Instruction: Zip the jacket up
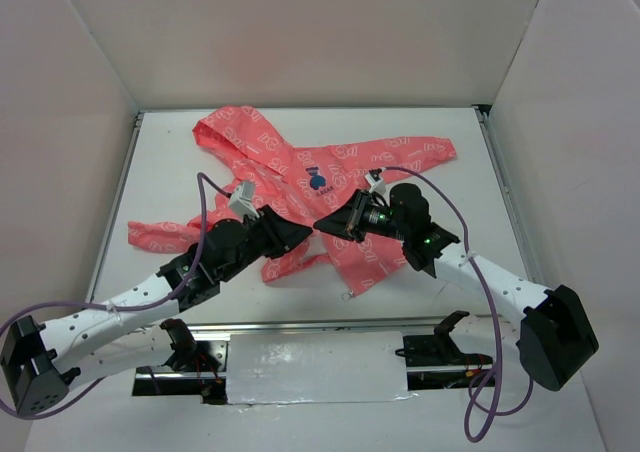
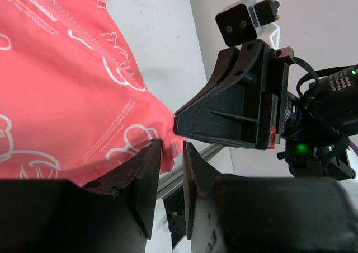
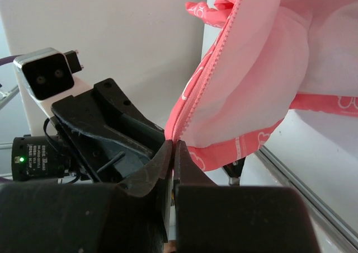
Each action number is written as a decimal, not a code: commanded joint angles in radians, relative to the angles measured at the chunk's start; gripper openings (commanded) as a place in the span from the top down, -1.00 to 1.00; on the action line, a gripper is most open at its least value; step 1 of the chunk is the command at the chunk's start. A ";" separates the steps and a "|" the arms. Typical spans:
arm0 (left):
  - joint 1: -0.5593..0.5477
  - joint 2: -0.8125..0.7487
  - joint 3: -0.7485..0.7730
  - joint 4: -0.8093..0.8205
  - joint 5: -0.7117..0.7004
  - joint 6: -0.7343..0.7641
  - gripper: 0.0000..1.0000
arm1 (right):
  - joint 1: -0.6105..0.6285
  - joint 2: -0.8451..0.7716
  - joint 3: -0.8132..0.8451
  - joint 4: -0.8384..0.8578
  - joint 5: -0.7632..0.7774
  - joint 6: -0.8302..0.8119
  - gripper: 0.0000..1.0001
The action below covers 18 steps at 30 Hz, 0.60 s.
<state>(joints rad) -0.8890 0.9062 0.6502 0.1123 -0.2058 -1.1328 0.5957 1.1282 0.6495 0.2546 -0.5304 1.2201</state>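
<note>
My right gripper [image 3: 174, 148] is clamped shut on the bottom end of the zipper edge [image 3: 208, 68] of the jacket [image 3: 251, 68], holding that hem up off the desk [image 1: 170, 172]. My left gripper [image 2: 172, 148] is parted with a narrow gap. A corner of pink hem sits right at its mouth, but I judge it isn't pinched yet.

From above, the two grippers meet tip to tip, nearly touching, at the near hem, mid-desk. The rest of the jacket lies spread flat beyond them, sleeves out to both sides and the hood [image 1: 222, 132] at far left.

Key relation: the zipper line runs away from both grippers, from the near hem up past the blue emblem [image 1: 317, 179] toward the hood, slanting left. Its exact track is hard to read from above. Both arms are equally near the start. I think the left gripper needs the other front edge, just beside the right's pinch.
</note>
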 commanded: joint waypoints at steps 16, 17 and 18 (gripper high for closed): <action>-0.004 0.014 -0.043 0.139 -0.015 -0.039 0.53 | -0.002 -0.028 0.033 0.046 -0.046 0.018 1.00; -0.005 0.014 -0.043 0.138 -0.015 -0.041 0.62 | -0.002 -0.031 0.032 0.043 -0.045 0.018 1.00; -0.004 0.011 -0.047 0.138 -0.018 -0.045 0.73 | -0.002 -0.033 0.035 0.038 -0.045 0.018 1.00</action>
<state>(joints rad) -0.8890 0.9169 0.6147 0.1719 -0.2077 -1.1614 0.5957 1.1278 0.6495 0.2592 -0.5446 1.2339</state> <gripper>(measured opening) 0.160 0.031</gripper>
